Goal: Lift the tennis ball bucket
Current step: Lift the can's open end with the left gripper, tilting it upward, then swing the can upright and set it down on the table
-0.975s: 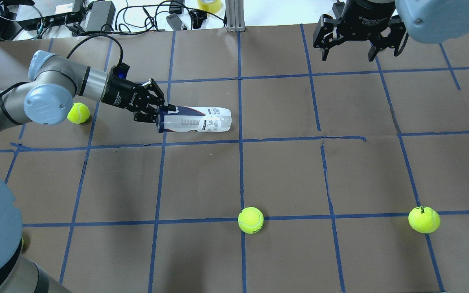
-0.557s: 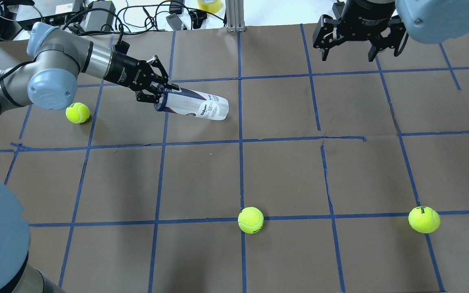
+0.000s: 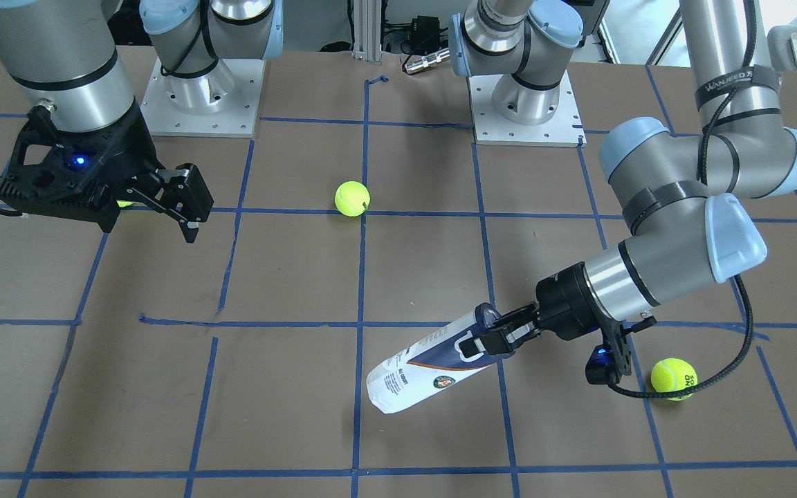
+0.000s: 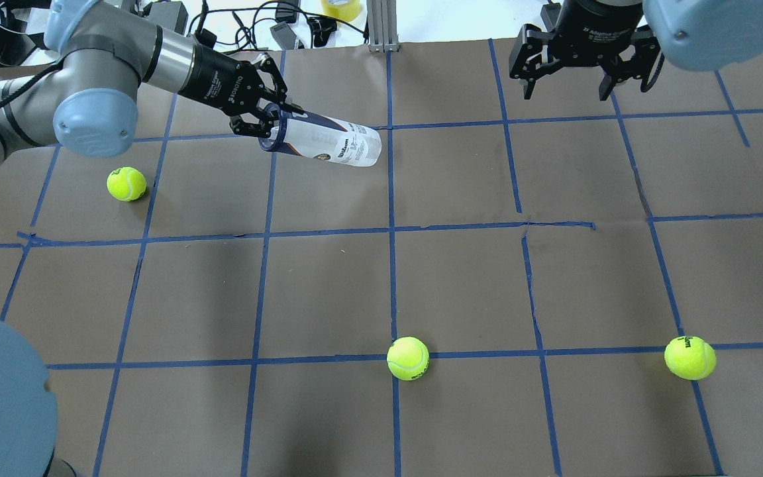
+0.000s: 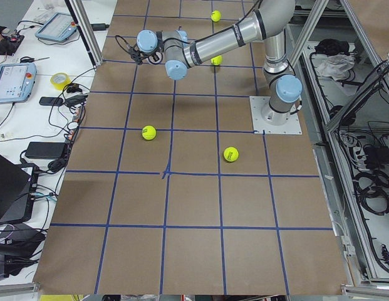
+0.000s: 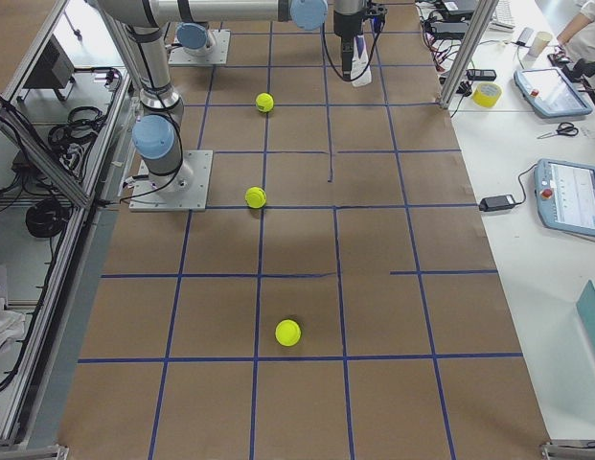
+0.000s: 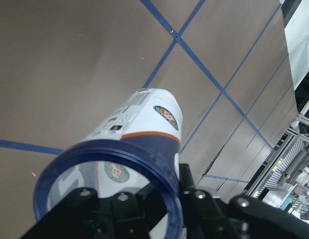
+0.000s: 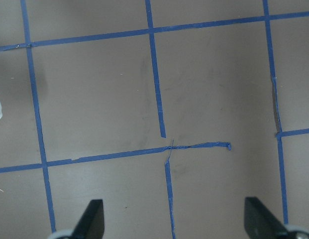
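Observation:
The tennis ball bucket (image 4: 328, 142) is a clear tube with a white and navy label and a navy rim. My left gripper (image 4: 274, 121) is shut on its open rim end and holds it above the table, tilted with the closed end lower. In the front view the bucket (image 3: 426, 370) hangs from the left gripper (image 3: 485, 335). The left wrist view looks along the bucket (image 7: 144, 124) from its rim. My right gripper (image 4: 570, 83) is open and empty, high over the far right of the table, and also shows in the front view (image 3: 153, 204).
Four tennis balls lie on the brown, blue-taped table: two near the left arm (image 4: 126, 183), one at front middle (image 4: 408, 358), one at front right (image 4: 689, 358). Cables and boxes (image 4: 156, 23) sit beyond the far edge.
My left gripper has lifted the bucket off the table and carried it up and toward the far edge. The bucket now hangs tilted. The right arm has not moved.

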You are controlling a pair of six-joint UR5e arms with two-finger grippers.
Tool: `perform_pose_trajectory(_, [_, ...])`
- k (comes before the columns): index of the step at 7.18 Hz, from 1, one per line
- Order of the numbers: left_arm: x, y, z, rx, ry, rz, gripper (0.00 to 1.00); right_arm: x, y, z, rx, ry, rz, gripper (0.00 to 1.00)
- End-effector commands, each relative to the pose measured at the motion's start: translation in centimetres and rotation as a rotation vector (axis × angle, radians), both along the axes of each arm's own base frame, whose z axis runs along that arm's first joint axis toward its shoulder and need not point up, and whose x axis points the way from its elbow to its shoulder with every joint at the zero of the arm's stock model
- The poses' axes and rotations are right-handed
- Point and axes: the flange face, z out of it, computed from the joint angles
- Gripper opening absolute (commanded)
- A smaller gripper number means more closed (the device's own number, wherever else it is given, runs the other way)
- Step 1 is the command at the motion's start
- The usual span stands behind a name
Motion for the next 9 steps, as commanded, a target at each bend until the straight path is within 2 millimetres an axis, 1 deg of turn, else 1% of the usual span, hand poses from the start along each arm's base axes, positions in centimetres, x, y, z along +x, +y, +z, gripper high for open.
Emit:
perform_pose_trajectory(1, [-4.2,-0.4,2.0,-0.059,-0.273,-0.075,0.0,0.0,0.0,0.0,0.0,0.0,0.0,1.0])
perform_pose_trajectory(2, [-4.5,-0.2,2.7,-0.08,-0.366,-0.174,0.0,0.0,0.0,0.0,0.0,0.0,0.0,1.0])
perform_pose_trajectory(3, [-4.9,0.3,3.3,-0.076,-0.424,-0.281,0.0,0.0,0.0,0.0,0.0,0.0,0.0,1.0])
perform_pose_trajectory(4, [-6.1,1.1,3.2,-0.059,-0.498,-0.417,0.0,0.0,0.0,0.0,0.0,0.0,0.0,1.0])
perform_pose_trajectory(5, [-7.0,1.6,3.1,-0.043,-0.533,-0.485,0.0,0.0,0.0,0.0,0.0,0.0,0.0,1.0])
perform_pose_trajectory(6, [-7.9,2.3,2.7,-0.023,-0.531,-0.543,0.0,0.0,0.0,0.0,0.002,0.0,0.0,1.0])
perform_pose_trajectory(7, [-8.1,2.4,2.6,-0.022,-0.581,-0.573,0.0,0.0,0.0,-0.2,0.005,0.0,0.0,1.0])
perform_pose_trajectory(8, [-7.8,2.2,2.7,-0.046,-0.613,-0.605,0.0,0.0,0.1,-0.5,0.009,0.0,0.0,1.0])
perform_pose_trajectory(9, [-7.4,2.0,2.9,-0.07,-0.665,-0.625,0.0,0.0,0.7,-0.4,0.009,0.0,0.0,1.0])
